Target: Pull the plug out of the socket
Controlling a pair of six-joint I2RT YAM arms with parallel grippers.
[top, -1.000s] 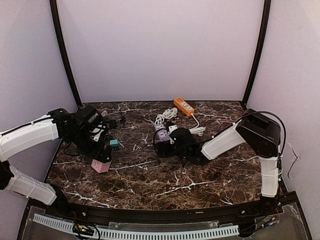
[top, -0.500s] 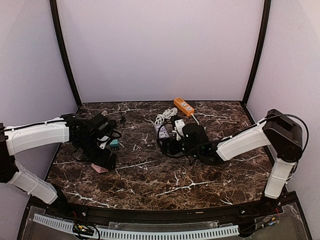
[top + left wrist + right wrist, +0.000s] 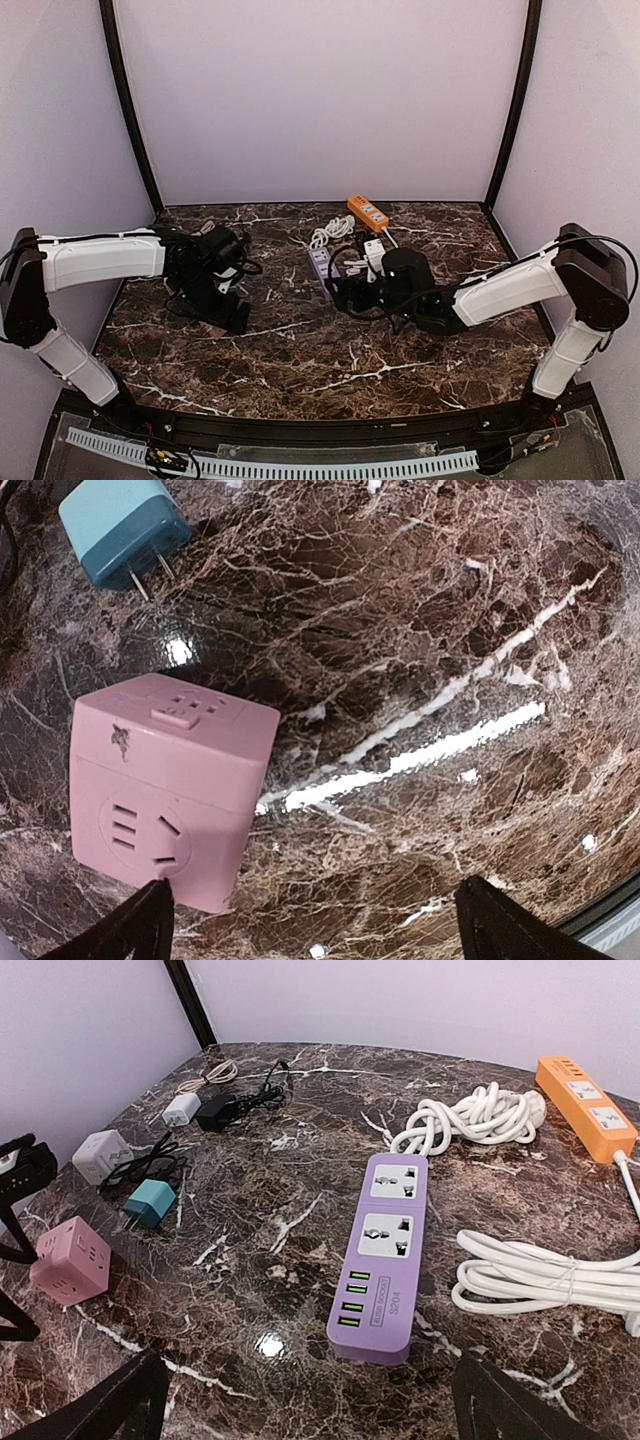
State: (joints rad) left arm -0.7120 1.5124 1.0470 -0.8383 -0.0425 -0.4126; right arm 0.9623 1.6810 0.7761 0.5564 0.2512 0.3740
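The left claw (image 3: 312, 930) hangs over the marble table (image 3: 430, 600) with its jaws spread wide and nothing between them; only the two dark fingertips (image 3: 150, 925) show at the near edge of its wrist view. The pink socket cube (image 3: 165, 790) stands just ahead of the left-hand fingertip, outside the gap; whether the tip touches it cannot be told. The cube's top face has a cluster of slots, the face towards the claw has a round three-slot outlet, and a small dark scuff marks one upper corner. The teal plug (image 3: 120, 530) lies further ahead of the claw, beyond the cube and apart from it, on its side with both metal prongs bare; so the plug is out of the socket.

The right claw (image 3: 310, 1410) is also fully spread and holds nothing. Just ahead of it, slightly right of centre, lies the purple power strip (image 3: 385, 1260), with two universal outlets and a row of four USB ports; the print on the end nearest the claw reads roughly "S204", and a smaller line beside it is too small to read. Right of the strip lies a bundled white cable (image 3: 540, 1275); beyond the strip is a coiled white cord (image 3: 480, 1115); far ahead to the right lies the orange power strip (image 3: 588, 1100). Well to the claw's left sit the pink cube and the teal plug, with a white cube adapter (image 3: 97, 1153), a white charger (image 3: 182, 1110) and a black charger (image 3: 215, 1110) further off.
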